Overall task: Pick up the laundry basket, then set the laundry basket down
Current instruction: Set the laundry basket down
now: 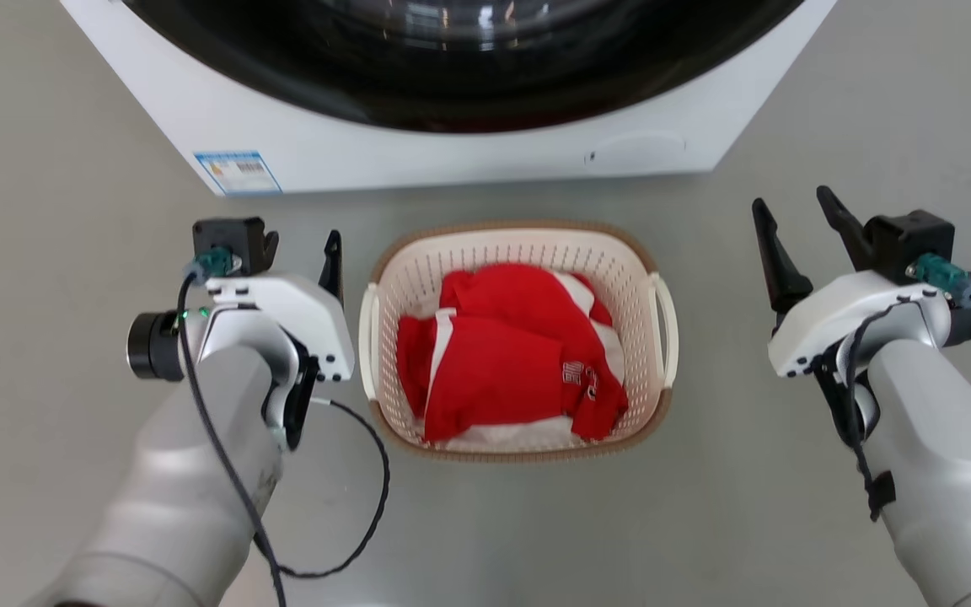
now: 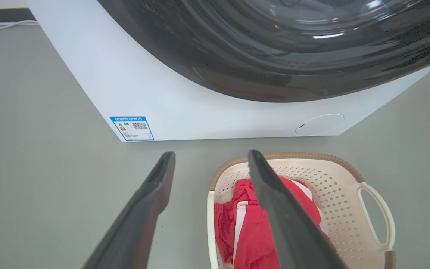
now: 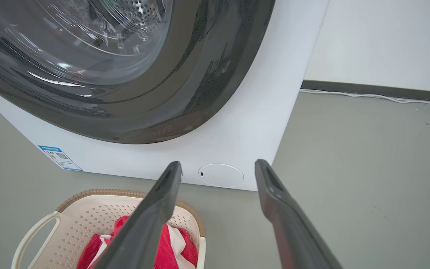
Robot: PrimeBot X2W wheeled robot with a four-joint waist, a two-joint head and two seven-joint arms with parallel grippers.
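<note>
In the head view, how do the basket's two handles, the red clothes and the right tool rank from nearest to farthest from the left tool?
1. Left handle, just beside the left tool.
2. Red clothes, inside the laundry basket.
3. Right handle, basket's far side.
4. Right tool, beyond the basket.

Cream-white perforated plastic laundry basket: smooth, slight sheen; brown rim woven-look, rough. Red-and-white cloth garment inside: soft, matt, creased. White washing machine front: smooth, semi-gloss; dark round door glossy, reflective. Blue label: paper-like. Grey floor: smooth, matt. Left hand, right hand: dark fingers matt, smooth.
</note>
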